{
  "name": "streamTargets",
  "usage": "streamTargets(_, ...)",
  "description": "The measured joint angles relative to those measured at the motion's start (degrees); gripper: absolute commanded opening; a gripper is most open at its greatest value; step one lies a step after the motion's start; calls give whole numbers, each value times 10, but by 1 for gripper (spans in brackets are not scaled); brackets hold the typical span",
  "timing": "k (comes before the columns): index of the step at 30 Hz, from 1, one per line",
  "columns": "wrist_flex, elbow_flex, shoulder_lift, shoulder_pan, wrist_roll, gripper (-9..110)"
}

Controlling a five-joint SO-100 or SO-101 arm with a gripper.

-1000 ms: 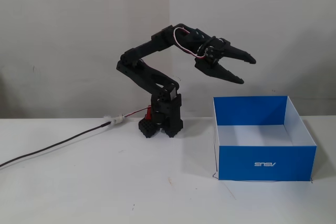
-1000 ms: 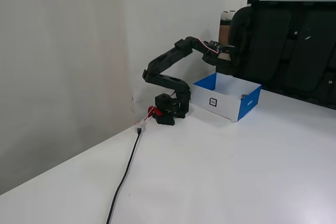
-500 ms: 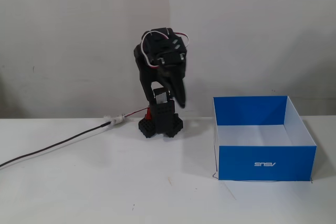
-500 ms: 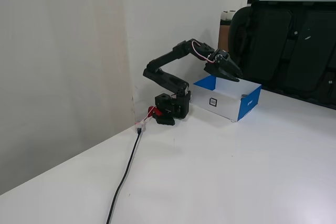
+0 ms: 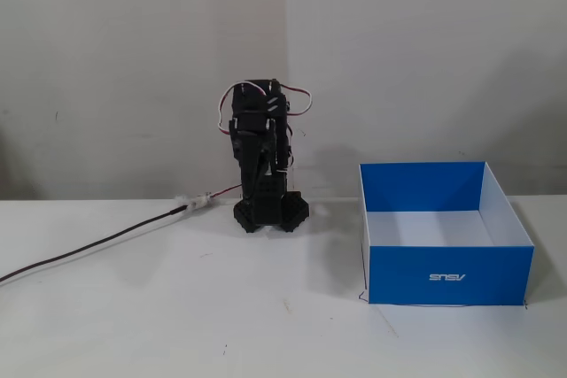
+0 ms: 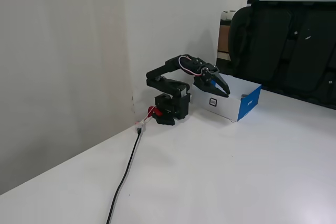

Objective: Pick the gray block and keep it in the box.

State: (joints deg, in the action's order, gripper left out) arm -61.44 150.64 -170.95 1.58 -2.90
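The box (image 5: 416, 273) is bright blue outside with a white upside-down logo and stands on the white table to the right of the arm in a fixed view. The part of its white floor that shows is bare. In the other fixed view the box (image 6: 251, 102) stands just behind the gripper. My gripper (image 6: 226, 93) hangs folded in front of the arm's base (image 6: 169, 109), above the table. Its jaws look closed with nothing between them. The gray block shows inside the box in the other fixed view.
A black cable (image 5: 89, 250) runs from the arm's base across the table to the left edge; it also shows in the other fixed view (image 6: 123, 177). A wall stands close behind the arm. Black office chairs (image 6: 283, 45) stand beyond the table.
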Motion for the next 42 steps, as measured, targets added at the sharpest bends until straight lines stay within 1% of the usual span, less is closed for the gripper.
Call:
streamTargets(4,47,83,-25,-3,1,0)
streamTargets(7,54,142,-96,4,1,0)
streamTargets(9,35,196,-168,16,-1,0)
streamTargets(17,34,257,-168,36,-1,0)
streamTargets(22,62,265,-168,50,-3,0)
streamTargets(27,45,265,-168,53,-3,0)
streamTargets(28,40,265,-168,53,-3,2)
streamTargets(30,36,265,-168,53,-3,0)
streamTargets(42,36,265,-168,53,-3,0)
